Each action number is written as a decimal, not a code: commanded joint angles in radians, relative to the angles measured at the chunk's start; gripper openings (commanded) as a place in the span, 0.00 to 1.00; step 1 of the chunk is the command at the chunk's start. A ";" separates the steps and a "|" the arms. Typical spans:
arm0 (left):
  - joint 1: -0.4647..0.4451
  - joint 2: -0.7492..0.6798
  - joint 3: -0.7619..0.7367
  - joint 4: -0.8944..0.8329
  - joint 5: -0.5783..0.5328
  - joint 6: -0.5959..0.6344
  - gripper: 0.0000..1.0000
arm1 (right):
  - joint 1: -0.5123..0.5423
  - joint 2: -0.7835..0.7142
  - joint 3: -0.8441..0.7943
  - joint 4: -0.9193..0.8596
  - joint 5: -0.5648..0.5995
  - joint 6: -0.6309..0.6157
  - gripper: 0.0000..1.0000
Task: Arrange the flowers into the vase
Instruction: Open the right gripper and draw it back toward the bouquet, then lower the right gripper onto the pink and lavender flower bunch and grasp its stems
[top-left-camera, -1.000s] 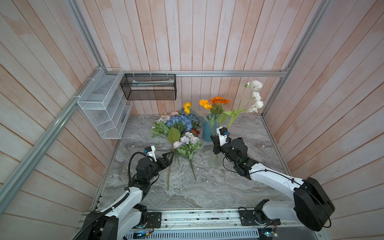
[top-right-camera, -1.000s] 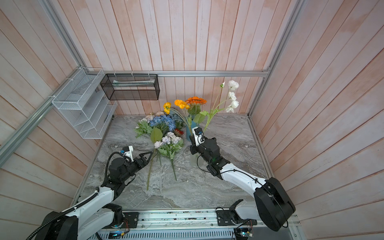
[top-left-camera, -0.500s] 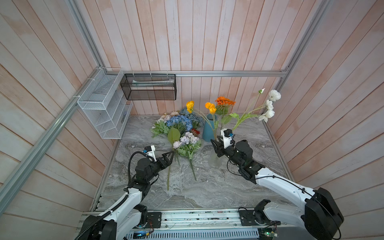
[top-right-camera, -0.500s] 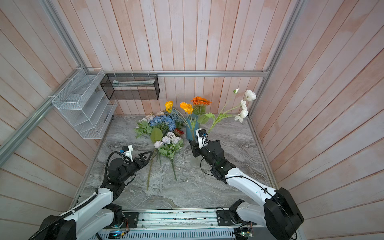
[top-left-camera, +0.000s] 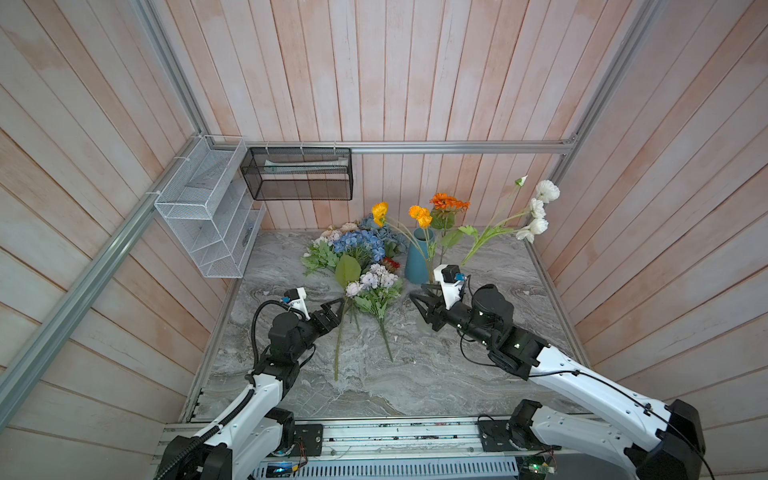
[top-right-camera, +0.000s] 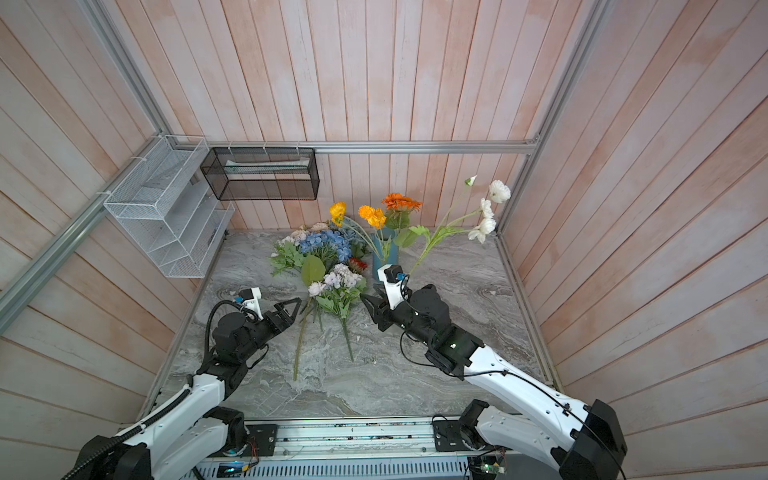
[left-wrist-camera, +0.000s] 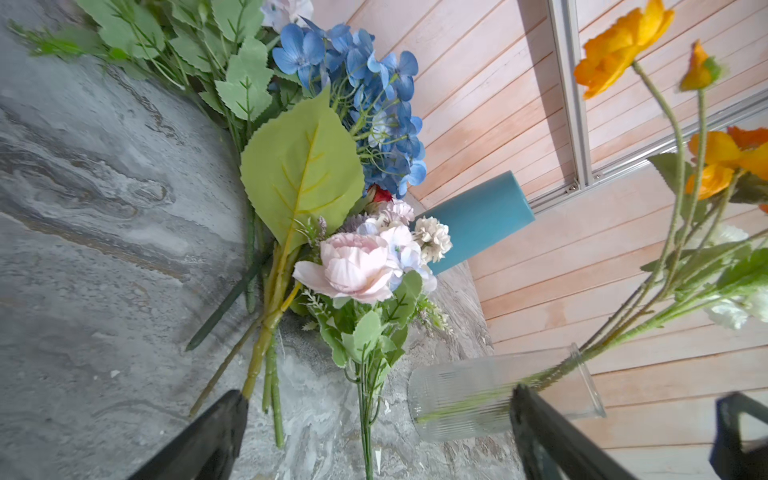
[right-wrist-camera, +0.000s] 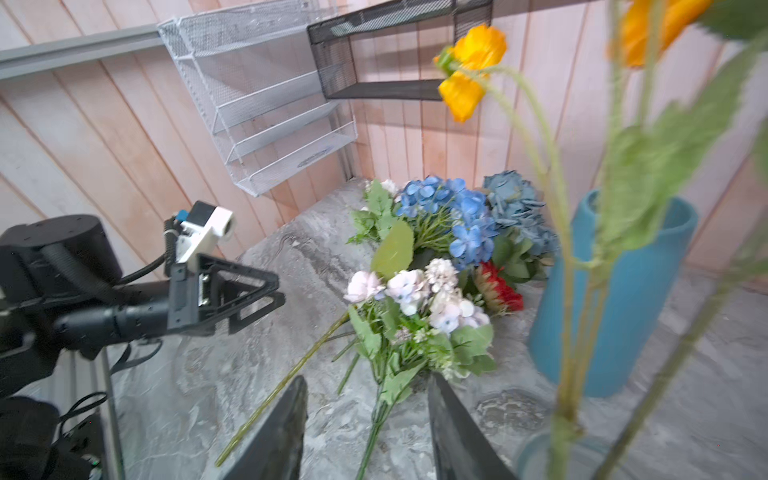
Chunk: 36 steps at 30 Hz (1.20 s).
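The left gripper is seen wide open and empty beside the stems of the loose flowers laid on the table; several could be pinched together. The right gripper is parted and empty beside the glass vase, which could be knocked, or tipped by its leaning white flowers.

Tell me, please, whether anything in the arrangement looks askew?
The white flowers lean far out of the clear vase toward the right wall; the yellow and orange blooms stand straighter. Nothing looks spilled.

Right fingers parted and drawn back, white flowers tipped further right
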 joint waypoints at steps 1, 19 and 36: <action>0.061 -0.021 0.017 -0.033 0.019 0.023 1.00 | 0.093 0.056 0.020 -0.032 0.072 0.020 0.46; 0.148 -0.110 -0.014 -0.233 0.060 0.167 1.00 | 0.164 0.689 0.277 -0.112 0.270 0.368 0.45; 0.147 -0.027 -0.011 -0.170 0.098 0.172 1.00 | 0.091 0.911 0.389 -0.220 0.200 0.465 0.40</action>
